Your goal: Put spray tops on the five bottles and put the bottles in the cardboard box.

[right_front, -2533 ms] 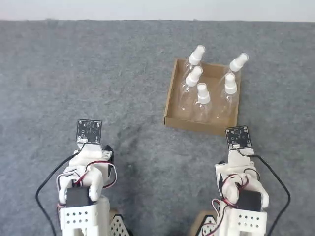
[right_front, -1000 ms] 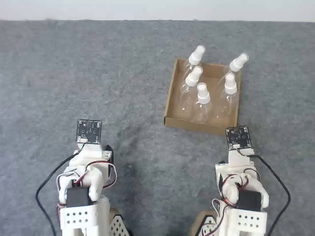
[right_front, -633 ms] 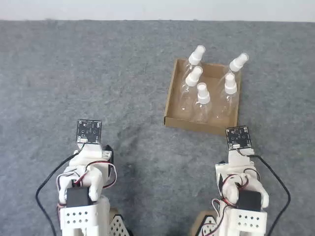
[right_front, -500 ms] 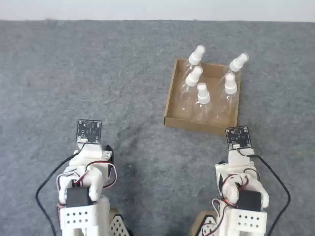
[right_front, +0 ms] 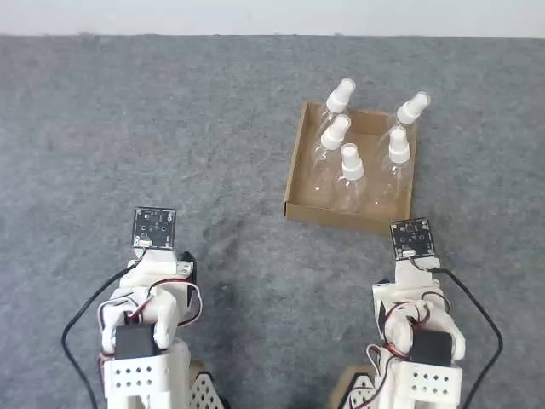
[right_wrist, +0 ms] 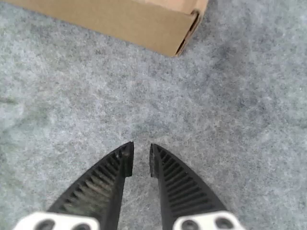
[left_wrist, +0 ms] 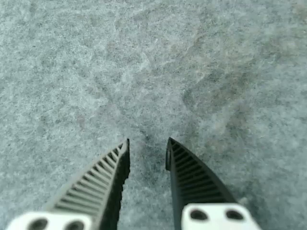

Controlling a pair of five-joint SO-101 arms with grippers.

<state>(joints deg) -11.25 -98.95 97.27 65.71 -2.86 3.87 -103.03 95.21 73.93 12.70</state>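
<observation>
Nothing has moved since the earlier frames: both arms sit where they were and the box and bottles have not shifted.

The cardboard box point(right_front: 294, 170) lies on the grey desk point(right_front: 170, 128), right of the middle and closer to the far edge than to the near one. All five bottles stand inside it, each clear and each with a white spray top. Three are along the box's left side: the far-left bottle point(right_front: 339, 96), the middle-left bottle point(right_front: 334, 132) and the near-middle bottle point(right_front: 350, 162). Two are along its right side: the far-right bottle point(right_front: 412, 107) and the near-right bottle point(right_front: 398, 146). They crowd close together; I cannot tell whether they touch.

The left arm point(right_front: 145, 315) sits by the near edge on the left half of the desk, well apart from the box. The left tool point(left_wrist: 147, 142) points down at bare grey surface, its two ribbed fingers point(left_wrist: 112, 170) apart with a plain gap between the tips, holding nothing.

The right arm point(right_front: 417, 328) sits by the near edge on the right half, just on the near side of the box's near right corner. The right tool point(right_wrist: 141, 145) hangs over bare desk with its fingers point(right_wrist: 170, 177) only slightly apart, a narrow gap at the tips and nothing between them. In the right wrist view the box's outer wall and corner point(right_wrist: 124, 21) lie ahead of the tips, near but not touching.
</observation>
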